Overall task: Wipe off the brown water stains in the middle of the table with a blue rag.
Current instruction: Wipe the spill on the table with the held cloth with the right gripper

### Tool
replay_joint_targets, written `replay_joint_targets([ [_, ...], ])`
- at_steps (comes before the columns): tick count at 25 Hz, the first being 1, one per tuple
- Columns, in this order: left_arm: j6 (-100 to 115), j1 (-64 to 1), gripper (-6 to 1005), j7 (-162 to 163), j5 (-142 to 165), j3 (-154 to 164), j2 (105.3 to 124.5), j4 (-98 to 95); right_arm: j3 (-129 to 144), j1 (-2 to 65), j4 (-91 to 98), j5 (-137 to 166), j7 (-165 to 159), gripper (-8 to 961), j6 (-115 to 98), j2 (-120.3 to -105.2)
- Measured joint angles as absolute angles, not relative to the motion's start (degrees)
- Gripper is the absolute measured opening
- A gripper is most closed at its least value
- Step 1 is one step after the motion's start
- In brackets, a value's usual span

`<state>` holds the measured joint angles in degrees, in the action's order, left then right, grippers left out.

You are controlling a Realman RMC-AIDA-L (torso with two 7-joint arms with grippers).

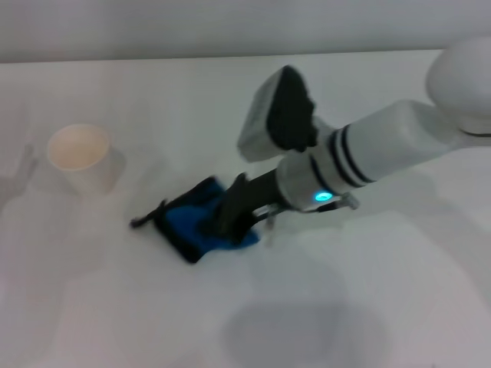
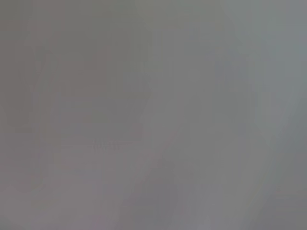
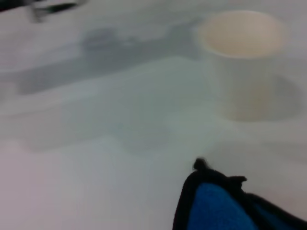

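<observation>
The right gripper [image 1: 229,218] reaches in from the table's right edge and presses down on the rag [image 1: 192,220] near the middle of the table [image 1: 399,291], its dark fingers planted on the cloth, though how far they are spread cannot be told. The rag lies bunched under them, its black loop pointing toward the left edge, where a paper cup [image 1: 83,158] stands well apart. The white table shows only faint grey smears around the rag; no brown stain can be made out, and the left wrist view is a blank grey blur
</observation>
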<state>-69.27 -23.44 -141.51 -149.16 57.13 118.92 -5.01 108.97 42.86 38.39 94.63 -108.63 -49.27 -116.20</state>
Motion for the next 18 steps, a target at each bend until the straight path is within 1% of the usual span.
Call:
replay_joint_targets([
  [7, -69.2, -23.6, 877, -141.5, -149.2, 57.1, 118.86, -5.6, 115.3, 44.9, 40.7, 92.0, -108.1, 120, -50.5, -116.19],
  [11, -69.2, -23.8, 877, -141.5, -149.1, 57.1, 118.83, -5.6, 119.1, 45.0, 40.4, 89.6, -108.2, 121, -43.1, -116.19],
  [18, -69.5, -23.6, 876, -141.5, -149.2, 57.1, 118.90, -5.6, 120.3, 44.6, 39.9, 89.0, -108.6, 123, -37.0, -116.19],
])
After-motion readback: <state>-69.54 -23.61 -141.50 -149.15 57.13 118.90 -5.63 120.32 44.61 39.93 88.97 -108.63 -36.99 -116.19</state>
